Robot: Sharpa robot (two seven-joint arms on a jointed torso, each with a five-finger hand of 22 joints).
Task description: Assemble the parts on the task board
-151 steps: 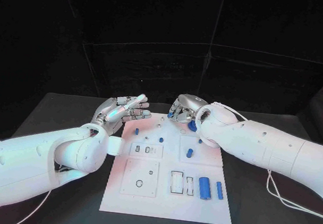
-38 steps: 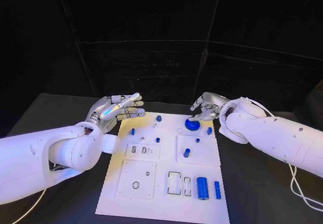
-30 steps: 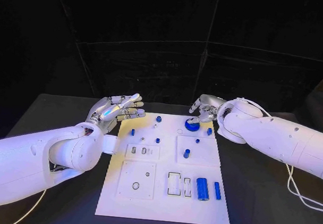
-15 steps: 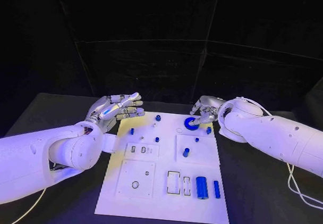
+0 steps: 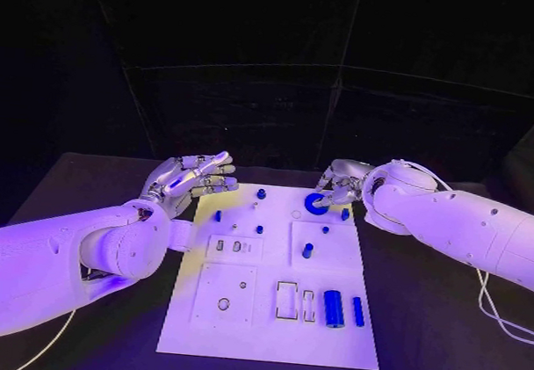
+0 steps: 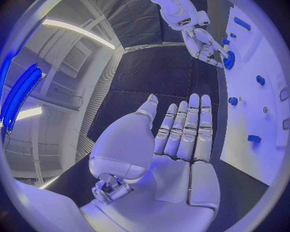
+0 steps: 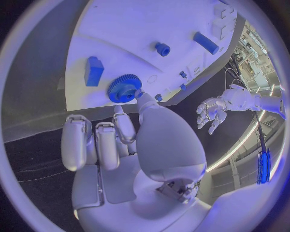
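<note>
Black table (image 5: pixel 89 181), dark backdrop, white task board (image 5: pixel 267 326), left hand (image 5: pixel 191 180) part open, right hand (image 5: pixel 339 185) seemingly pinching blue gear (image 5: pixel 315 203).

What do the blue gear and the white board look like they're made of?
Gear: probably moulded or printed plastic, since it is an even, matte blue with crisp fine teeth and no metallic glint. Board: looks like matte white plastic or painted sheet, flat, with cleanly cut slots; the pictures can't settle which.
</note>
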